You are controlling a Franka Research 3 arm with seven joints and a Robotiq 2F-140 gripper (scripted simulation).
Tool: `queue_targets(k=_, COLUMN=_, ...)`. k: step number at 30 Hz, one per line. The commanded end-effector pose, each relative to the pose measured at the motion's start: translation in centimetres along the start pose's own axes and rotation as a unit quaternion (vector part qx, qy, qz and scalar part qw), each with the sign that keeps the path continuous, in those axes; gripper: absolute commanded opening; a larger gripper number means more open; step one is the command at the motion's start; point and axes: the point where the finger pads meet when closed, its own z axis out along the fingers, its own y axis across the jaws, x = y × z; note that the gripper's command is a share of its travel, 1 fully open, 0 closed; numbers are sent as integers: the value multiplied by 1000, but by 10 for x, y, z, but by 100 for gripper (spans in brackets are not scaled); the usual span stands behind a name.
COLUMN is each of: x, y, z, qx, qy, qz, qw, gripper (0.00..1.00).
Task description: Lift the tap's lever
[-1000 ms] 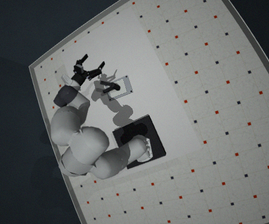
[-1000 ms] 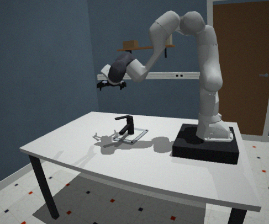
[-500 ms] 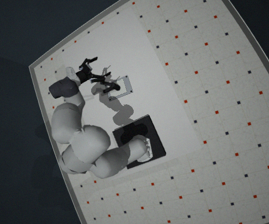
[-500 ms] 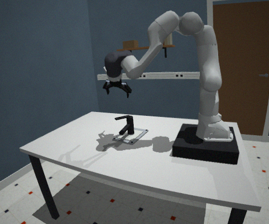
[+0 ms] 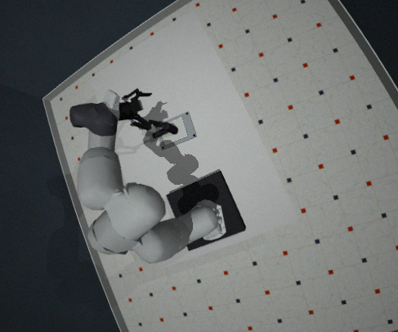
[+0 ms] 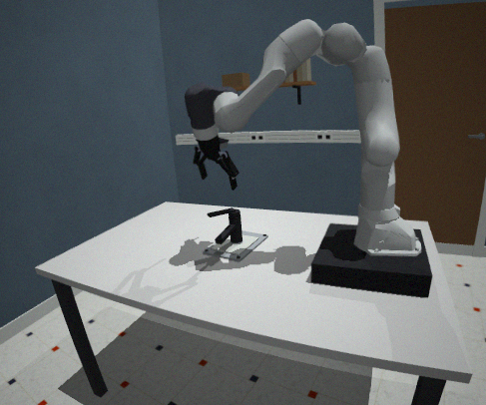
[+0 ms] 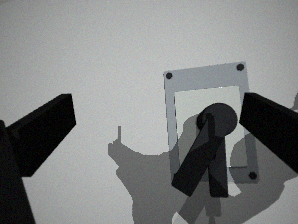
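A black tap [image 6: 232,226] stands on a grey frame plate [image 6: 238,245] on the white table. Two arms reach out from its post toward the left: a thin level bar at the top [image 6: 219,213] and a thicker arm slanting down [image 6: 224,234]. I cannot tell which one is the lever. My gripper [image 6: 218,175] hangs well above the tap, pointing down, open and empty. In the wrist view the tap [image 7: 210,145] lies below, toward the right finger, with the gripper [image 7: 157,130] spread wide. From above, the gripper [image 5: 151,114] overlaps the tap [image 5: 163,130].
The arm's black base [image 6: 372,264] sits on the table to the right of the tap. A white socket rail [image 6: 272,136] and a wooden shelf [image 6: 272,80] are on the blue wall behind. The table's left edge [image 6: 108,234] is a good way from the tap.
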Motion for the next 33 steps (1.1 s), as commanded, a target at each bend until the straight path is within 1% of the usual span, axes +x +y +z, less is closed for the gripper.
queue_targets(k=1, x=-11, y=11, z=1, qx=-33, qy=-35, qz=46, qw=998, gripper=100)
queue_targets(k=2, x=-11, y=11, z=1, qx=-33, qy=-35, qz=46, qw=998, gripper=100)
queue_targets(k=3, x=-20, y=15, z=-1, qx=-53, qy=-58, qz=74, qw=994, gripper=100)
queue_targets(k=9, x=-41, y=22, z=-10, qx=-100, qy=-114, qz=142, qw=978, gripper=100)
queue_targets(k=12, x=-52, y=24, z=-17, qx=-124, qy=-143, qz=175, qw=966, gripper=100)
queue_targets(k=16, x=-67, y=23, z=-28, qx=-154, qy=-181, qz=218, qw=947, gripper=100)
queue_targets(k=17, x=-68, y=22, z=-30, qx=-158, qy=-186, qz=224, qw=944, gripper=100)
queue_targets(k=26, x=-69, y=22, z=-30, qx=-160, qy=-188, qz=227, qw=942, gripper=100)
queue_targets(k=27, x=-69, y=22, z=-30, qx=-160, qy=-188, qz=227, qw=942, gripper=10)
queue_targets(k=33, x=-69, y=22, z=-30, qx=-160, qy=-188, qz=227, qw=942, gripper=10)
